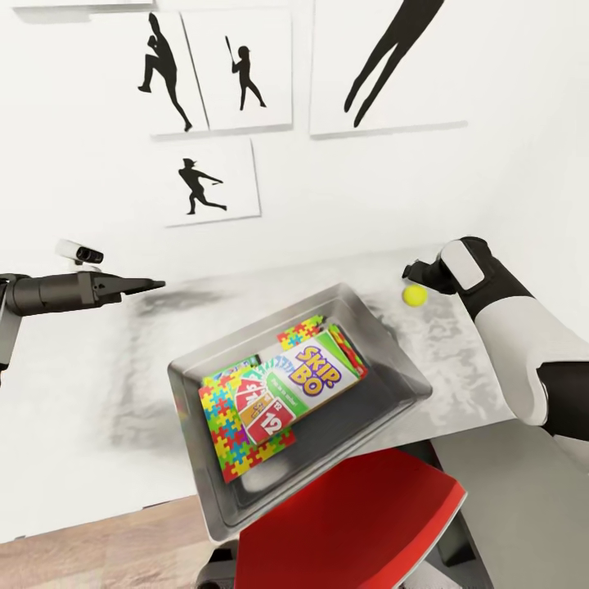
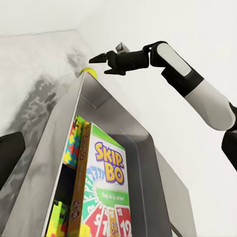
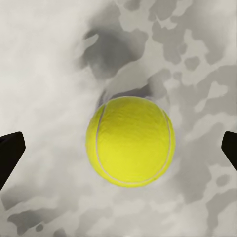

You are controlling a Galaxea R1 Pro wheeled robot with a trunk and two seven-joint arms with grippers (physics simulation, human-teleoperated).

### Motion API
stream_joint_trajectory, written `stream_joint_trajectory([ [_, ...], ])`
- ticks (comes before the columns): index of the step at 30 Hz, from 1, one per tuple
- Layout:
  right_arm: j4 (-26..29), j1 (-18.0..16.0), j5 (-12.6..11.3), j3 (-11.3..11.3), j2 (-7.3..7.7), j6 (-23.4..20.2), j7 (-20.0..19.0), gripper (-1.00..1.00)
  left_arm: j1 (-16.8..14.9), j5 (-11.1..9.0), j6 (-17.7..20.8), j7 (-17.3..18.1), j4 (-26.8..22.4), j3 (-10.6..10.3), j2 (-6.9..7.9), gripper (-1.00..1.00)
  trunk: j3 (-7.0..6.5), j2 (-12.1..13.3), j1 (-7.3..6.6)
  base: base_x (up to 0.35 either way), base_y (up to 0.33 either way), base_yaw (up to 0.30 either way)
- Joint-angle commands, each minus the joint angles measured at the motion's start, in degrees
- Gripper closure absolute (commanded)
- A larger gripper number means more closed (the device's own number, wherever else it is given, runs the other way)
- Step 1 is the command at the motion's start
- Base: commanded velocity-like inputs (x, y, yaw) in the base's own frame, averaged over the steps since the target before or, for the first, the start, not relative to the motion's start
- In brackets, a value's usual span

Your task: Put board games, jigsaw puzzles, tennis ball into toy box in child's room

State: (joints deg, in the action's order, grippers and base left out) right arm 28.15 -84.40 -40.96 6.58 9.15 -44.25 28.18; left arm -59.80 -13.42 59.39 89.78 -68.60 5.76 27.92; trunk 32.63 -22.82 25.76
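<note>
Yellow tennis ball (image 1: 415, 294): we saw it resting on the table (image 1: 74, 409), beyond the far right corner of the toy box (image 1: 393, 360) and apart from it.
Right gripper (image 1: 411, 274): it hung directly over the ball; in the right wrist view we found the ball (image 3: 130, 140) centred between the two dark fingertips (image 3: 10, 155), which stood wide apart and touched nothing, so the jaws were open and empty.
Left gripper (image 1: 155, 285): we saw it held level above the table's left part, well apart from the toy box; its fingers stood wide apart, so the jaws were open, and nothing showed between them.
Toy box: pale grey and shallow, it sat on the table's near edge, turned at an angle.
Board game (image 1: 303, 380): the white and green Skip-Bo box lay flat inside the bin, on top of the rest.
Jigsaw puzzles (image 1: 225, 429): we saw multicoloured squares under the game box, inside the bin, one poking out at its near left, another at its far side.
Red chair (image 1: 360, 523): it stood just below the table edge, near the bin.
Wall (image 1: 507, 114): white, with black silhouette posters (image 1: 200, 184) of ball players.
</note>
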Motion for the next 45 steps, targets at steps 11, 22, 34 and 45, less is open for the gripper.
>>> stream_joint_trajectory([
  [11, 0.09, -0.06, -0.61, 0.45, -0.01, -0.14, 0.48, -1.00, -2.45, -2.92, 0.61, 0.22, -0.13, 1.50, 1.58, -1.00, 1.11, -0.10, 0.03, 0.000, 0.000, 0.000],
  [22, 0.08, -0.06, -0.61, 0.45, 0.07, -0.14, 0.48, -1.00, -2.60, -3.70, 0.61, 0.22, -0.13, 1.50, 1.70, -1.00, 2.14, -0.10, 0.03, 0.000, 0.000, 0.000],
  [34, 0.14, -0.06, -0.61, 0.52, 0.31, -0.12, 0.33, -1.00, -2.60, -3.72, 0.61, 0.22, -0.13, 1.45, 1.70, -1.00, 3.27, -0.10, 0.03, 0.000, 0.000, 0.000],
  [45, 0.21, -0.05, -0.61, 0.54, 0.23, 0.03, 0.32, -1.00, -2.62, -3.67, 0.61, 0.22, -0.13, 1.37, 1.70, -1.00, 4.30, -0.10, 0.03, 0.000, 0.000, 0.000],
])
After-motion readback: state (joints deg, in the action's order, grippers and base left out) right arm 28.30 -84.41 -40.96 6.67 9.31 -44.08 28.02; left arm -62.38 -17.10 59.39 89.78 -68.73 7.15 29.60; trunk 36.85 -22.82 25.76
